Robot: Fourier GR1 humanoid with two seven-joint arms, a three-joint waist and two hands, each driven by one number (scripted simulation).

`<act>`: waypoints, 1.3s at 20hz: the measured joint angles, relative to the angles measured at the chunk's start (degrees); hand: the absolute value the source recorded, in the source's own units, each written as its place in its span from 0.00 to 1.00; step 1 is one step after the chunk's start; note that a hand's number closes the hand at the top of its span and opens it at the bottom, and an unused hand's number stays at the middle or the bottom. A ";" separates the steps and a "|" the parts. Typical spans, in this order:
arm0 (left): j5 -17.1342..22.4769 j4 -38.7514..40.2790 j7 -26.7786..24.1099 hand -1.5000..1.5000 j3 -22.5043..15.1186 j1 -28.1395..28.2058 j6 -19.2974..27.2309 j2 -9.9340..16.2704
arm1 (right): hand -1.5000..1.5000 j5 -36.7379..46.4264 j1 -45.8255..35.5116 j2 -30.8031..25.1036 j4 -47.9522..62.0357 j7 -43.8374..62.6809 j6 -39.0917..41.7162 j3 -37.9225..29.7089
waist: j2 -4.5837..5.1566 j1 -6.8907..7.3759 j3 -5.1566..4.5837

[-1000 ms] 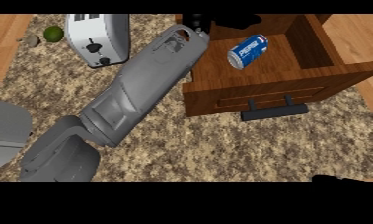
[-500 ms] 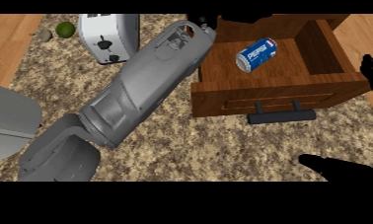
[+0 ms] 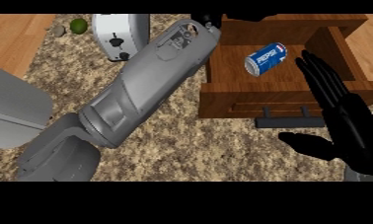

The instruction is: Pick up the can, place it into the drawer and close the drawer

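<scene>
One blue Pepsi can (image 3: 266, 59) lay on its side inside the open wooden drawer (image 3: 241, 100), tilted, with its top end toward the upper right and apart from the drawer's walls. A dark handle (image 3: 289, 119) ran along the drawer's front panel, just above the speckled granite counter (image 3: 189, 144).

At the view's right, the right hand (image 3: 342, 114) showed with its fingers (image 3: 317, 73) straight and close together, pointing up over the drawer's right part, holding nothing; its thumb (image 3: 306, 144) stuck out to the left, below the handle. The fingertips were near the can but apart from it.

From the lower left, the left forearm (image 3: 149, 82) stretched diagonally up to the drawer's upper left corner. Only a small dark part of the left hand (image 3: 206, 19) showed there at the top edge; I could not tell how it was set.

A white toaster (image 3: 119, 33) stood at the upper left of the counter, with a green lime (image 3: 78, 25) just beside it on the left.
</scene>
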 measured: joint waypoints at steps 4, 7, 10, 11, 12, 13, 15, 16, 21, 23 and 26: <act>-1.23 -1.48 1.44 0.00 0.32 0.28 0.00 1.19 | 0.00 6.46 -2.72 0.64 8.20 -0.33 -3.81 1.76 | -0.24 1.01 0.00; -2.43 -4.42 3.58 0.00 0.00 1.70 -0.04 3.13 | 0.00 8.69 -4.23 2.18 14.45 -1.51 -8.40 1.40 | -0.45 1.61 0.01; -3.59 -7.85 6.51 0.00 -0.55 2.82 -0.37 5.93 | 0.00 10.29 -6.85 3.74 21.11 -2.20 -12.52 0.56 | -0.58 2.23 0.00; -3.90 -9.15 7.40 0.00 -0.75 3.35 -0.70 6.82 | 0.00 10.91 -8.01 3.92 23.41 -2.81 -14.18 0.05 | -0.77 2.40 -0.22; -4.32 -10.86 8.43 0.00 -1.11 4.20 -0.68 7.80 | 0.00 11.36 -8.82 4.01 25.06 -3.28 -15.30 -0.31 | -0.97 2.54 -0.40; -4.75 -12.05 9.23 0.00 -1.21 4.75 -0.55 8.49 | 0.00 11.74 -10.11 4.09 26.98 -3.67 -16.20 -0.71 | -1.06 2.53 -0.52; -5.36 -14.69 10.72 0.00 -1.35 5.92 -1.08 10.73 | 0.00 12.86 -11.52 4.18 29.91 -4.57 -18.40 -1.17 | -1.31 2.64 -0.81; -5.62 -15.67 11.11 0.00 -1.40 6.67 -1.31 11.40 | 0.00 13.43 -12.77 4.27 31.86 -4.85 -19.48 -1.58 | -1.36 2.66 -0.91; -6.52 -21.43 14.17 0.00 -1.66 9.24 -2.20 16.03 | 0.00 16.91 -17.19 4.11 40.06 -5.55 -24.53 -3.26 | -1.79 3.47 -1.44; -6.78 -23.69 15.13 0.00 -1.88 10.67 -2.39 17.26 | 0.00 18.20 -19.15 3.98 43.18 -5.52 -26.24 -3.99 | -1.83 3.75 -1.53; -6.80 -26.35 16.63 0.00 -1.56 11.81 -3.45 19.81 | 0.00 19.78 -22.10 3.84 47.98 -5.74 -29.19 -5.22 | -1.78 4.14 -1.64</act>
